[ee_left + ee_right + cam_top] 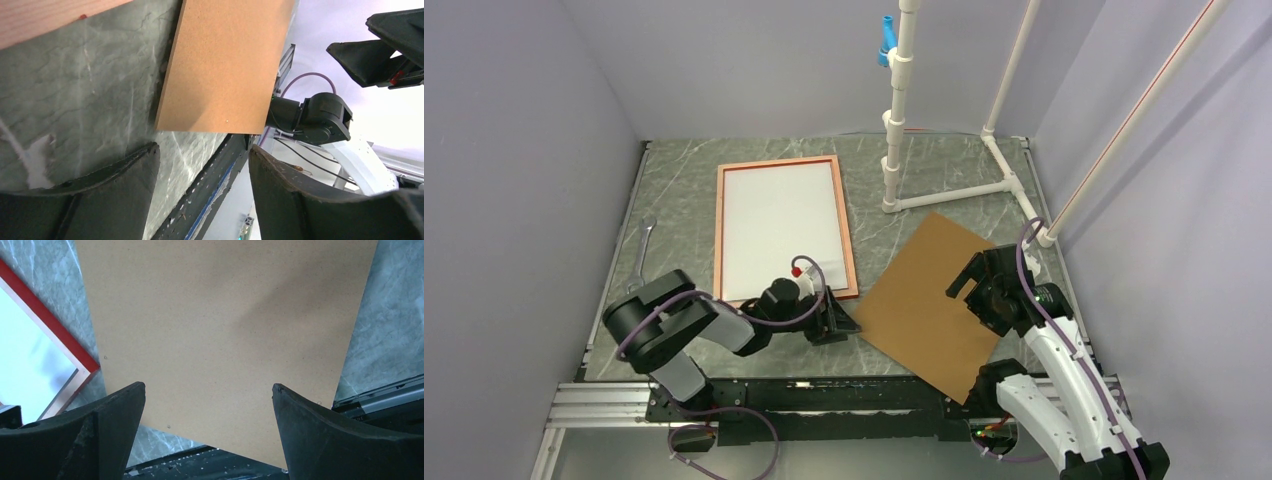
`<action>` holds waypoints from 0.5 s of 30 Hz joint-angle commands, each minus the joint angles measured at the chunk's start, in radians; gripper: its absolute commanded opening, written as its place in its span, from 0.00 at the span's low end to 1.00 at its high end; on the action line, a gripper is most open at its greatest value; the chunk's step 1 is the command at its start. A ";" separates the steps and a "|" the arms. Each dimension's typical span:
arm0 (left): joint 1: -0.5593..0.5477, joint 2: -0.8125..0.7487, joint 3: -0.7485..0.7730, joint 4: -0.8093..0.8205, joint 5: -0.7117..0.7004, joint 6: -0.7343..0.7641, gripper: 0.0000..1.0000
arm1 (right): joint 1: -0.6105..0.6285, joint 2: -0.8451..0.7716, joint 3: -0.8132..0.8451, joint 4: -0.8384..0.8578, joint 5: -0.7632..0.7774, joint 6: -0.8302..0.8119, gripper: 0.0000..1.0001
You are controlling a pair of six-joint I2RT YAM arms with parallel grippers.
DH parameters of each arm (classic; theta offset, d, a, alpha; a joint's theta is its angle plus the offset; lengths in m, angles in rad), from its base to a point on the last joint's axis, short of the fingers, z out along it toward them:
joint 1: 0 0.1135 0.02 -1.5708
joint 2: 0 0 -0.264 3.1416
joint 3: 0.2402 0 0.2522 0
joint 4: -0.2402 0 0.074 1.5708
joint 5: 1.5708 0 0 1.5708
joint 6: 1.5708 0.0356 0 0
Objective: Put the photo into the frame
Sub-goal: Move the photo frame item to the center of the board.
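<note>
The frame (776, 164) lies just beside the closing, nearer left gripper (842, 322), its long axis pointing away. The open right gripper (969, 284) hovers over the board (914, 312).

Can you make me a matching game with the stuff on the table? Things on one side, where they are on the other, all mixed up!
Things:
1 frame
2 brown board
3 wrench
4 white pipe stand

Places:
A far right part of the table
B below the right gripper
C left edge of the table
D around a white sheet

Pairs: 1-D, 2-B, 3-C, 4-A
</note>
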 commanded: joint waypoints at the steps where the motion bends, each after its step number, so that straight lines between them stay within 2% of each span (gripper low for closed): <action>1: -0.032 0.110 -0.023 0.209 -0.065 -0.057 0.69 | -0.005 -0.008 0.008 -0.012 -0.011 0.013 1.00; 8: -0.053 0.356 -0.044 0.566 -0.083 -0.160 0.52 | -0.008 -0.009 -0.015 0.022 -0.065 -0.006 1.00; 11: -0.056 0.406 -0.047 0.620 -0.098 -0.170 0.49 | -0.009 -0.010 -0.016 0.027 -0.070 -0.010 1.00; 15: -0.060 0.410 -0.042 0.611 -0.120 -0.153 0.47 | -0.009 -0.016 -0.013 0.029 -0.072 -0.017 1.00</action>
